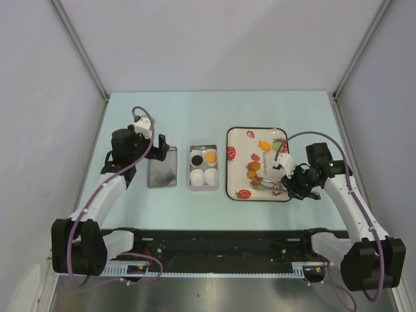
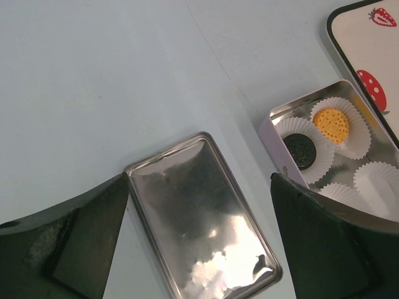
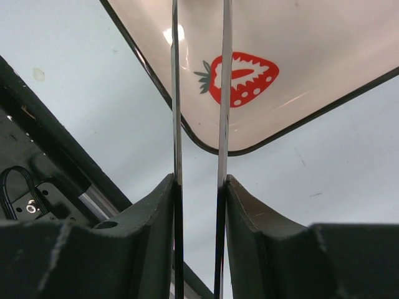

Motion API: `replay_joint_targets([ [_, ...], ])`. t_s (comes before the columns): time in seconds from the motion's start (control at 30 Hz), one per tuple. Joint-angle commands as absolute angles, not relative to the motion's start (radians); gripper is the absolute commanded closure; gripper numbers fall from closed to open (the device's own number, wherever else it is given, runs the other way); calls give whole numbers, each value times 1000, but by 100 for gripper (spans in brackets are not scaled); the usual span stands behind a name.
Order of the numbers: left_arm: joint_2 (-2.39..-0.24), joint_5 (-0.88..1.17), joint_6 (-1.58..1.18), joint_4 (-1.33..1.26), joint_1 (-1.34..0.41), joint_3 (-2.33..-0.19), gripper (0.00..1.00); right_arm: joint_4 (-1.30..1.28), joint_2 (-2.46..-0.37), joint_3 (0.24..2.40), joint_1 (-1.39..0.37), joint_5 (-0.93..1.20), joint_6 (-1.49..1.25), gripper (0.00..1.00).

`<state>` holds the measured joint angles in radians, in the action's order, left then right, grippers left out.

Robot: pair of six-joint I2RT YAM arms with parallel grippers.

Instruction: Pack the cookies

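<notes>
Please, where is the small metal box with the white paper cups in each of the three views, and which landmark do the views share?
Top external: the metal box lies at the centre, between the flat lid and the strawberry tray.
Left wrist: the box is at the right, just below the tray.
Right wrist: not in it.
Shared landmark: the strawberry tray, which fills the top of the right wrist view.

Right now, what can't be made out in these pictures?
- Right wrist view: the thin metal tweezers run off the top edge, so their tips and anything held are unseen.
- Top view: the small round cookies on the white strawberry-print tray are too small to count.
- Left wrist view: a black finger partly covers the near white paper cups.
</notes>
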<state>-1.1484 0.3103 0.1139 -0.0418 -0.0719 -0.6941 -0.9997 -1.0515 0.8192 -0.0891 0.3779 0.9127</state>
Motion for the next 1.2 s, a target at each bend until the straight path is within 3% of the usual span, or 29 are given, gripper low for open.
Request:
replay_joint_targets([
  [0.0,-1154,318,130,-61,-77,-732,0,-991,-1035,893,-87,440,893,87],
  [0.2,-1152,319,132,-60,-77,-733,0,-1003,-1057,992,-106,508,853,87],
  [0.5,-1160,324,130,-58,-77,-735,0,-911,-1117,1103,-279,493,733,88],
  [1.17,-1164,330,129,-61,-78,-739,0,-678,-1410,1262,-566,454,597,87],
])
